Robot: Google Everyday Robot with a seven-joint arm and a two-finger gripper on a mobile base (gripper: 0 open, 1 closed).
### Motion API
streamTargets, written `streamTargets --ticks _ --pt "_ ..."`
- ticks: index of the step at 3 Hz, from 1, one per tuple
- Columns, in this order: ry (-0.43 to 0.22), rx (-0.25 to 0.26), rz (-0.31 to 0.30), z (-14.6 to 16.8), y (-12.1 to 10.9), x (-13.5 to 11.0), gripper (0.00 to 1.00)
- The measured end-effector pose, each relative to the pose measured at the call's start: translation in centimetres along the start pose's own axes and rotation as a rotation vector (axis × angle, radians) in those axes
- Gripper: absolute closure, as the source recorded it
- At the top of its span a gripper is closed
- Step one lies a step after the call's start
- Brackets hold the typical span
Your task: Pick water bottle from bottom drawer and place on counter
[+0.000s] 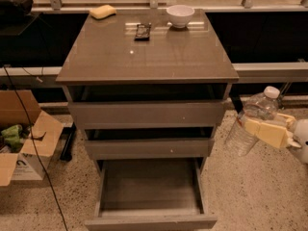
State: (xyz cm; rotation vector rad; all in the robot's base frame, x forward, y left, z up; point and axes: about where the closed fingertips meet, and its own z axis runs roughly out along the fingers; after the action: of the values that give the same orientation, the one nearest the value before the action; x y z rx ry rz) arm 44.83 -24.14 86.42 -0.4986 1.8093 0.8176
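My gripper (263, 129) is at the right of the cabinet, level with the top drawer, and is shut on the water bottle (250, 120). The bottle is clear crinkly plastic with a white cap, tilted with the cap up and to the right. It hangs in the air beside the cabinet, below the counter's edge. The counter (149, 52) is a glossy grey-brown slab. The bottom drawer (149, 191) is pulled out and its tray shows nothing inside.
On the counter's far side lie a yellow sponge (103, 11), a small dark packet (142, 31) and a white bowl (180, 15). An open cardboard box (19, 138) stands on the floor at the left, with a black cable (33, 143) hanging past it.
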Motion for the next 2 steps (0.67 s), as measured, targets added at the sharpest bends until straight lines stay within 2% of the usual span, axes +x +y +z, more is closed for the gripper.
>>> streamTargets --ticks 1,2 --pt "0.0 0.0 0.0 0.0 0.0 0.0 1.0" --pt "0.006 -0.009 -0.047 0.7 0.3 -1.4 1.0"
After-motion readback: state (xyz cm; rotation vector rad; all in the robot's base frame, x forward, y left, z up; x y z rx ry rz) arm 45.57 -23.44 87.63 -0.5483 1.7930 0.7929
